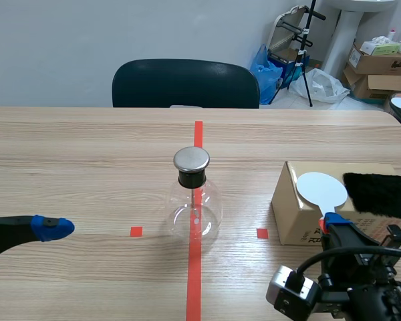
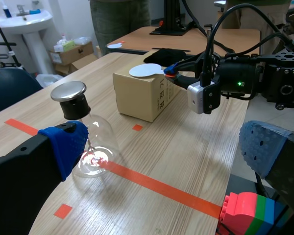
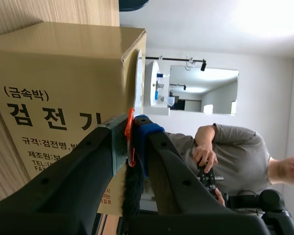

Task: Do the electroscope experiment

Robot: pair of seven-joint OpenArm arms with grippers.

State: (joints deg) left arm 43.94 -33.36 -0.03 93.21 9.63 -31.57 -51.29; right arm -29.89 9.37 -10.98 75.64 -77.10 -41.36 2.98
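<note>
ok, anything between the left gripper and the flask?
Nothing. In the scene view the table from the left gripper to the flask is bare wood, with only a small tape square marked on it.

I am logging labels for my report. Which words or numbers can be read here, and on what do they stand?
"(금속박)": side of the brown cardboard box.
"검 전": same side, large; right tool cuts off what follows.
"규격:검전병": same side, small.
Lower lines and the other views' box print: too blurred.
</note>
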